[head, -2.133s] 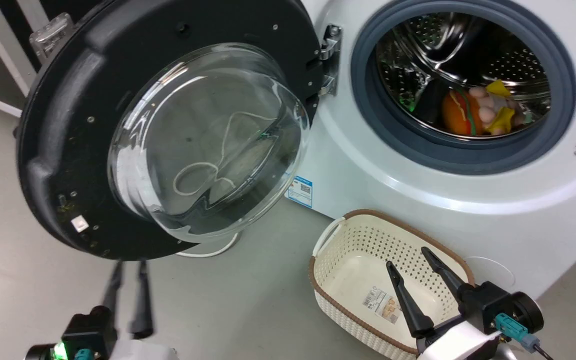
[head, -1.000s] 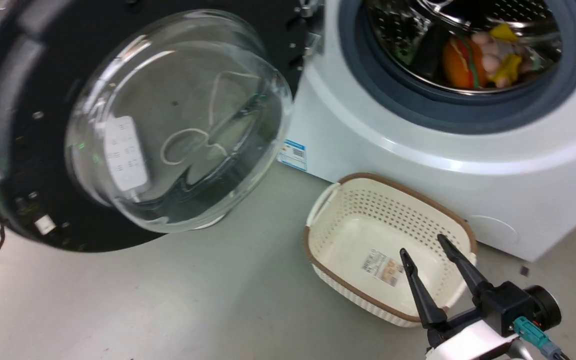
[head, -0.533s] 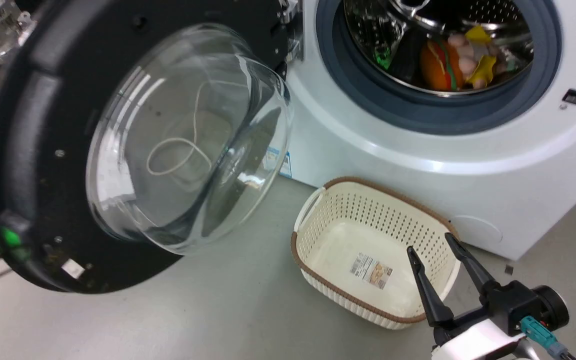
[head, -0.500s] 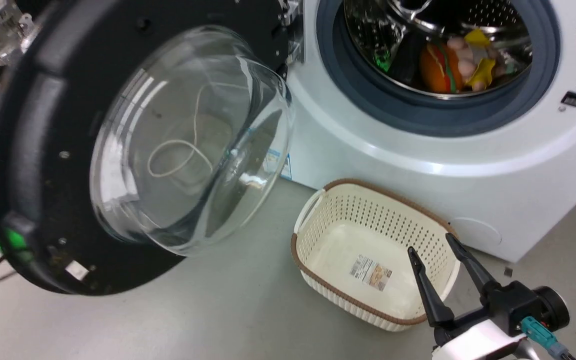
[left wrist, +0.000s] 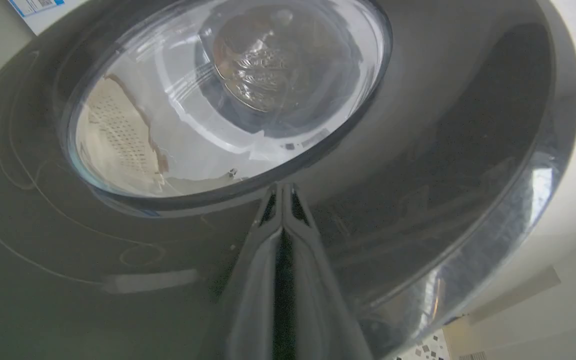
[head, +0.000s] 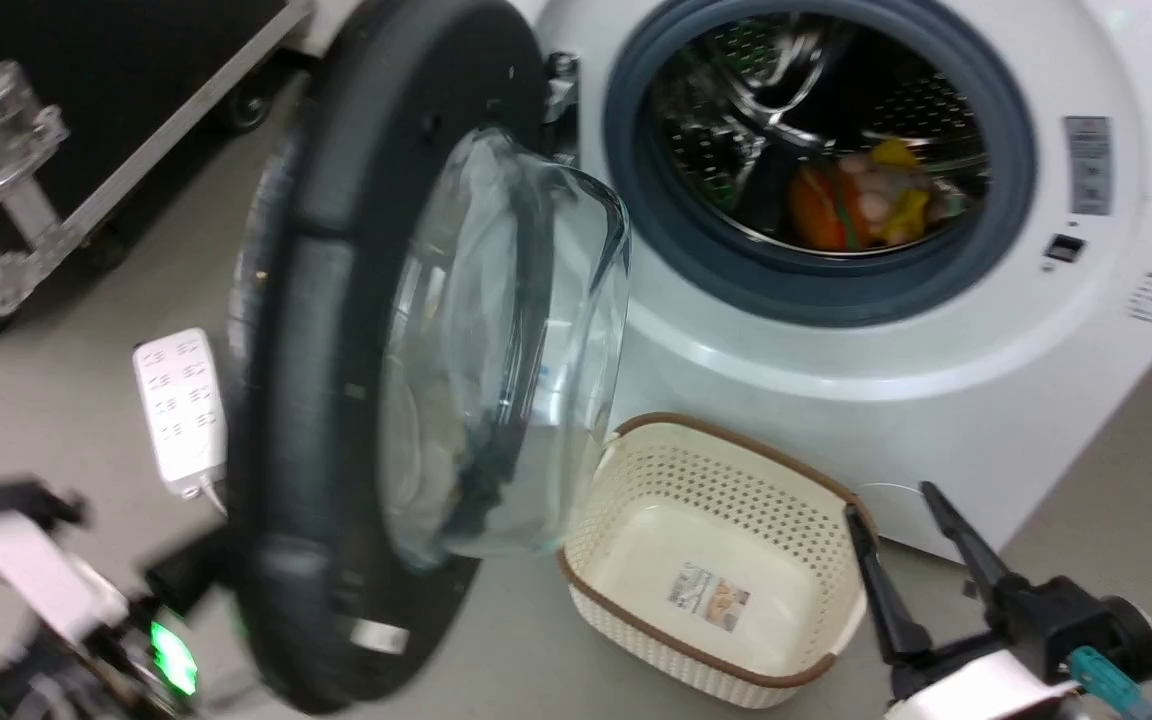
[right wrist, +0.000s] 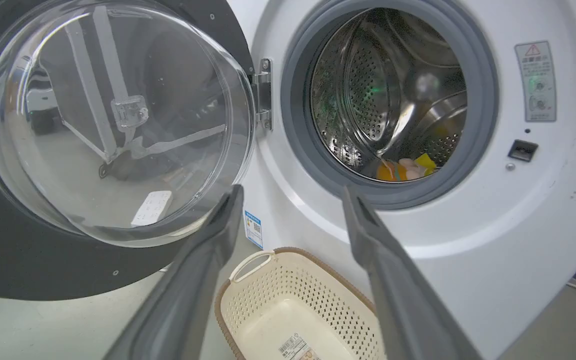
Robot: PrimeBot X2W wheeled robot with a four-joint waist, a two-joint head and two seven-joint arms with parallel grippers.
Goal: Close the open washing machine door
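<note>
The washing machine door [head: 306, 400] stands about half open, nearly edge-on in the head view, its clear glass bowl [head: 506, 350] bulging toward the white washing machine [head: 836, 360]. In the left wrist view my left gripper [left wrist: 282, 190] is shut, its tips pressed against the door's dark outer face [left wrist: 418, 150] just below the glass window. My blurred left arm [head: 36, 585] sits behind the door. My right gripper [head: 891, 503] hangs open above the floor at the lower right, holding nothing. Seen from the right wrist, the door [right wrist: 113, 125], its hinge [right wrist: 264, 95] and the machine [right wrist: 468, 240] lie beyond the open right gripper [right wrist: 293, 192].
A cream perforated basket [head: 716, 570] stands on the floor before the machine, close under the door's swing. Colourful toys [head: 856, 200] lie in the steel drum. A white power strip [head: 181, 410] lies on the floor left of the door, near a black case [head: 86, 100].
The door has swung from wide open toward the machine and now shows nearly edge-on. My left arm has come into view behind it. The head camera has shifted; the right gripper stays open.
</note>
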